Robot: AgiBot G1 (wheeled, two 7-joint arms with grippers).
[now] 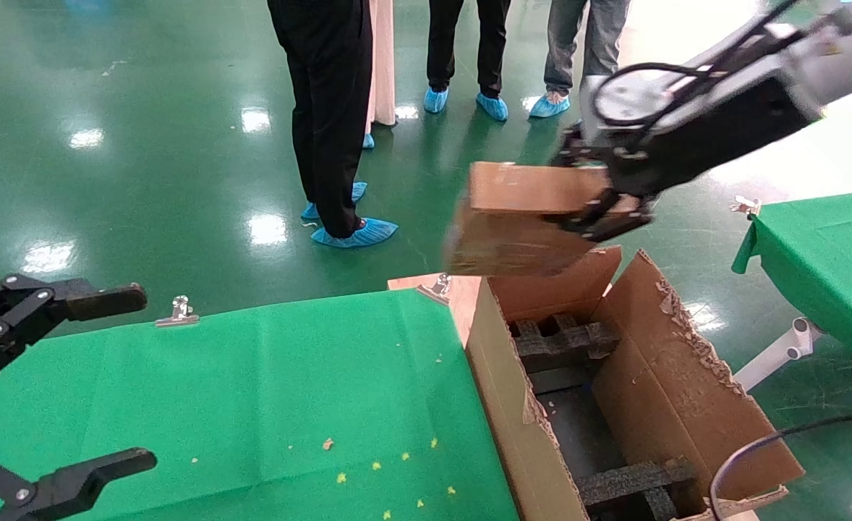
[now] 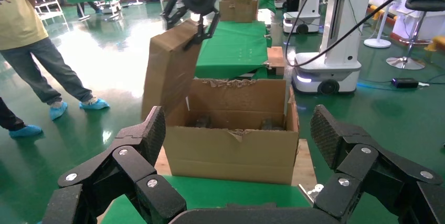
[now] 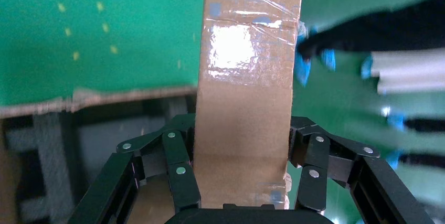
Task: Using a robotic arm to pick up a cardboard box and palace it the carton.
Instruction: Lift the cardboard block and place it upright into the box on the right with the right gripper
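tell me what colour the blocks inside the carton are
Black foam blocks inside the brown carton; clearest in the head view.

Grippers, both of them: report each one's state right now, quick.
Left gripper: open, holding nothing, parked over the green table.
Right gripper: closed on the cardboard box, holding it above the carton.
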